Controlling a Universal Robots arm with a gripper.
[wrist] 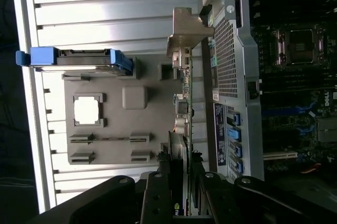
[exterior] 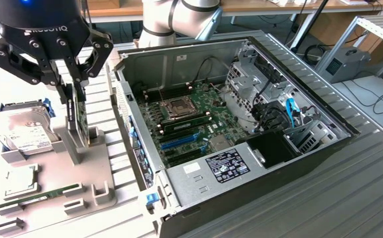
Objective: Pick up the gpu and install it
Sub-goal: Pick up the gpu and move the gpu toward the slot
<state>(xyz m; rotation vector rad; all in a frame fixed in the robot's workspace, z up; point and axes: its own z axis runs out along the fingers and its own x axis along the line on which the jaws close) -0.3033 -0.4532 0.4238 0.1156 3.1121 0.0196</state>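
Gpu [exterior: 81, 116] stands on its edge in the grey holder [exterior: 78, 148] on the bench [exterior: 350, 198], at the exterior view's left, beside the open case [exterior: 171, 62]. The jaws pinch its top edge, one on each side. This looks like the pick-up step, and it is not out yet. Lifting it calls for a straight pull up, so nothing snags
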